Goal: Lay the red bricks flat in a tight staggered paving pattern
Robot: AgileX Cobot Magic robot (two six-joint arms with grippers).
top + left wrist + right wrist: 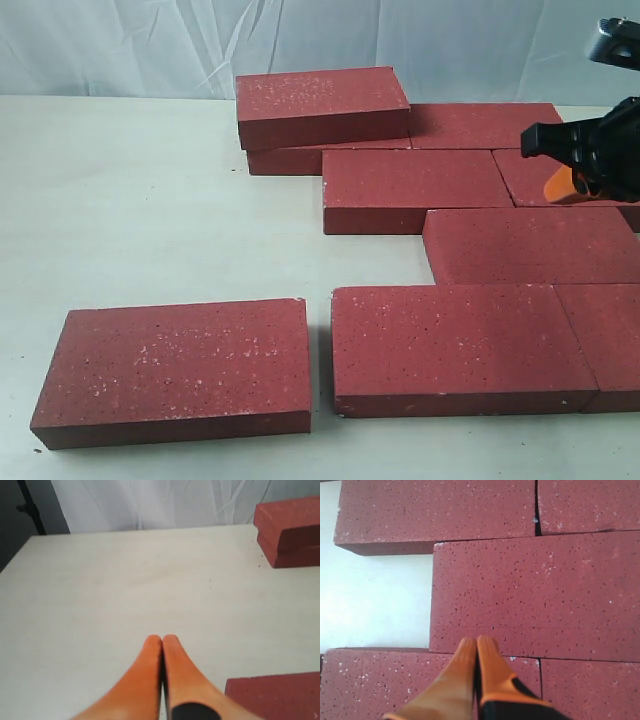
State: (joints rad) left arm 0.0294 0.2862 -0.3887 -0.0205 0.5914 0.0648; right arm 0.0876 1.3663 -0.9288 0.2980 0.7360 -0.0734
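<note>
My left gripper (162, 639) hung over bare table (125, 580), its two orange fingers pressed together with nothing between them. My right gripper (476, 642) was likewise closed and empty, poised above the paved bricks (535, 595) on the right of the scene. The loose brick (175, 370) lay flat at the front left, parted from the front-row brick (455, 345) by a narrow gap, its long axis in line with that row. I judged my left arm the nearer: a brick corner (275, 695), probably that brick's, showed just beside its fingers. Closing the gap would call for a push along the long axis, toward the row. A stacked brick (322, 105) sat atop another at the back left, not yet laid into the pattern.
</note>
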